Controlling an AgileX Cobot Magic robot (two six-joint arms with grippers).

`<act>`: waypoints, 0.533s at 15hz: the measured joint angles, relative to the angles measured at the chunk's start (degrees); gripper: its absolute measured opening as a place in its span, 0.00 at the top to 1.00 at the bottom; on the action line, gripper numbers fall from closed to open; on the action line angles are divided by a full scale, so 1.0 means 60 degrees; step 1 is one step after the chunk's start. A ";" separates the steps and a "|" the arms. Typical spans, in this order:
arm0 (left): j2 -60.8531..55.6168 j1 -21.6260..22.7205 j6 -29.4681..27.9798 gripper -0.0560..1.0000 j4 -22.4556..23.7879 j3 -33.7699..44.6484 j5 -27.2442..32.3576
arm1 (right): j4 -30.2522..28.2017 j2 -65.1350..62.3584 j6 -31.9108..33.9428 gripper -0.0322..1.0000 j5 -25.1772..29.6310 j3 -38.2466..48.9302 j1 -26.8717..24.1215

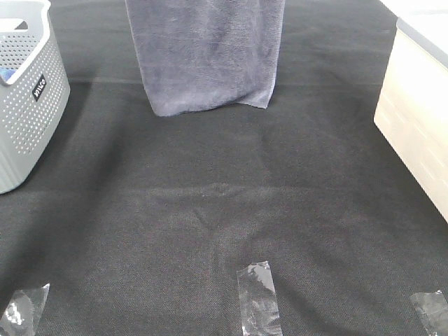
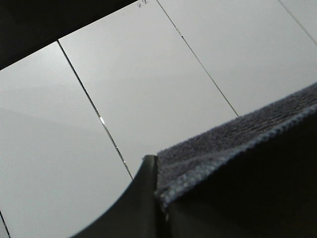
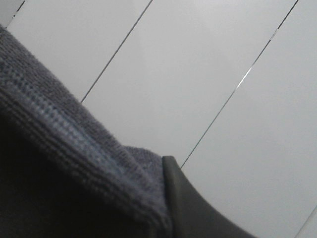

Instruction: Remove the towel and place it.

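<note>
Here, hanging into the high view from beyond its upper edge: a large rectangular grey-lavender terry towel [image 1: 206,56], draped straight down in soft vertical folds. Reaches with its lower hem to the black textured mat [image 1: 210,210] covering the work surface; touching it or just clear of it, impossible to say. Hangs between a grey perforated plastic basket [image 1: 28,105] at the left edge and a pale wood-look box with a grey top [image 1: 413,119] at the right, well apart from both. Nearer the camera, flat on the mat: three strips of clear crinkled tape [image 1: 259,297], one at centre, one towards each near corner.

Seen from the left wrist: left gripper [image 2: 157,178] closed tight on the towel, one dark curved finger [image 2: 133,203] pressed against the stitched hem [image 2: 223,158], cloth pinched right at the tip. Seen from the right wrist: right gripper [image 3: 166,198] clamped together on the towel as well, its dark finger [image 3: 190,210] hard against a thick fold of terry. Behind both — plain white panels [image 2: 148,74] split by thin dark seams.
</note>
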 joint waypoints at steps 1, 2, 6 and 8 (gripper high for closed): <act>0.0000 0.0000 0.0000 0.95 0.0000 -0.0019 0.0000 | 0.0000 0.0000 0.0000 0.95 0.0019 -0.0038 0.0000; 0.0000 0.0000 0.0000 0.95 0.0000 -0.0076 -0.0019 | 0.0000 0.0000 0.0000 0.95 0.0029 -0.0048 0.0000; 0.0000 0.0067 0.0000 0.95 0.0010 -0.0115 0.0181 | 0.0000 0.0000 0.0010 0.95 0.0220 -0.0048 0.0000; 0.0000 0.0067 0.0000 0.95 0.0010 -0.0115 0.0525 | 0.0000 0.0000 0.0095 0.95 0.0372 -0.0048 0.0010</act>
